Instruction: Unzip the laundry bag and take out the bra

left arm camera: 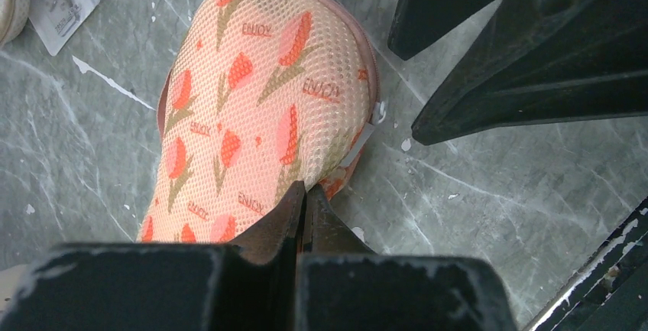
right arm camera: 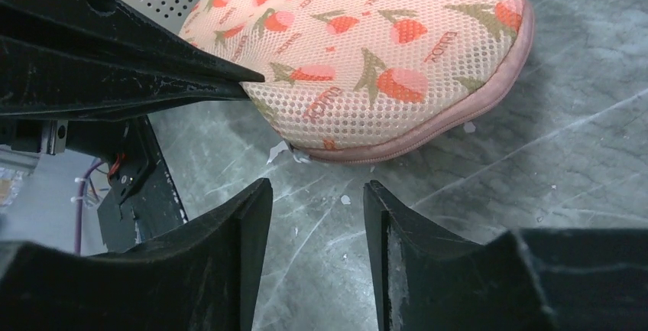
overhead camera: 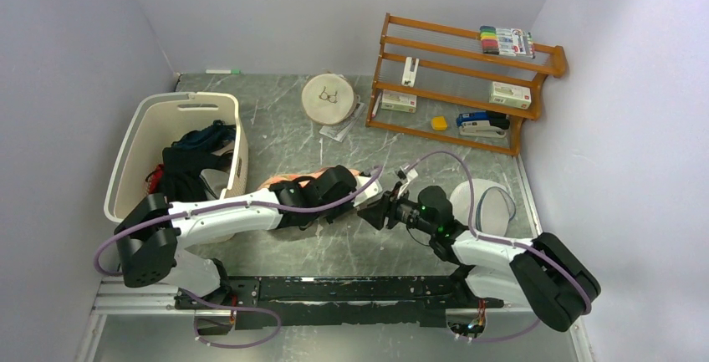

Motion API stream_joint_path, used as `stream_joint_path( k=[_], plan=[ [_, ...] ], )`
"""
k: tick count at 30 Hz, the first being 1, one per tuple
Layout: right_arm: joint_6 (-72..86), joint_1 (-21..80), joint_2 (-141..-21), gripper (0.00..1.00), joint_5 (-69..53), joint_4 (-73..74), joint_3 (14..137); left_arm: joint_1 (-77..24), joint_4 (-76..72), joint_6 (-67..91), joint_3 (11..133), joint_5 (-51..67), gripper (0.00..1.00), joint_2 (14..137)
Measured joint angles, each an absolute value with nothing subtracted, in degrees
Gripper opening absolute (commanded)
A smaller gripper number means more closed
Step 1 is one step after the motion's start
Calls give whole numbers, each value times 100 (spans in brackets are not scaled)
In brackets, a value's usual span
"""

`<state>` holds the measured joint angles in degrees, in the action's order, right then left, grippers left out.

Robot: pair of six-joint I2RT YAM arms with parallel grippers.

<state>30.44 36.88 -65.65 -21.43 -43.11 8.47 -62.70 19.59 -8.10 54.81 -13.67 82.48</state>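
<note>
The laundry bag (left arm camera: 260, 94) is a peach mesh pouch with a red tulip print and a pink zipped rim, held up off the table by my left gripper. It also shows in the right wrist view (right arm camera: 382, 48), and in the top view (overhead camera: 286, 181) it lies mostly under my left arm. My left gripper (left arm camera: 306, 191) is shut, its tips pinching the bag's near edge beside a small white tab (left arm camera: 367, 136). My right gripper (right arm camera: 317, 189) is open and empty, low over the table just short of the bag's rim and facing the left one (overhead camera: 374, 211). The bra is hidden.
A cream slatted basket (overhead camera: 134, 140) with dark clothes stands at the left. A white domed item with a grey rim (overhead camera: 485, 203) sits by the right arm. A wooden rack (overhead camera: 468, 78) and a round disc (overhead camera: 328, 99) stand at the back.
</note>
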Motion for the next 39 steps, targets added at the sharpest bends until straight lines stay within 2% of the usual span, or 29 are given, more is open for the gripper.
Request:
stream_joint_path(
  k=[4,8,25,29,32,39],
  plan=[
    [3070,3699,-6346,51,-2108,-4261,803,-6248,1957,-808,5481,-1365,7,8237],
    [3127,3699,-6222,43,-2110,-4460,624,-6235,1959,-801,5483,-1323,7,8239],
    [3413,3726,-7575,34,-2390,-5760,784,-6226,1959,-744,5516,-1166,7,8252],
    [3461,3726,-7756,25,-2410,-5905,854,-6206,1964,-744,5535,-1144,7,8272],
    [3485,3726,-7806,24,-2379,-5918,904,-6206,1966,-742,5555,-1122,7,8285],
    [3489,3726,-7824,13,-2274,-5898,934,-6202,1964,-740,5555,-1107,7,8285]
  ],
)
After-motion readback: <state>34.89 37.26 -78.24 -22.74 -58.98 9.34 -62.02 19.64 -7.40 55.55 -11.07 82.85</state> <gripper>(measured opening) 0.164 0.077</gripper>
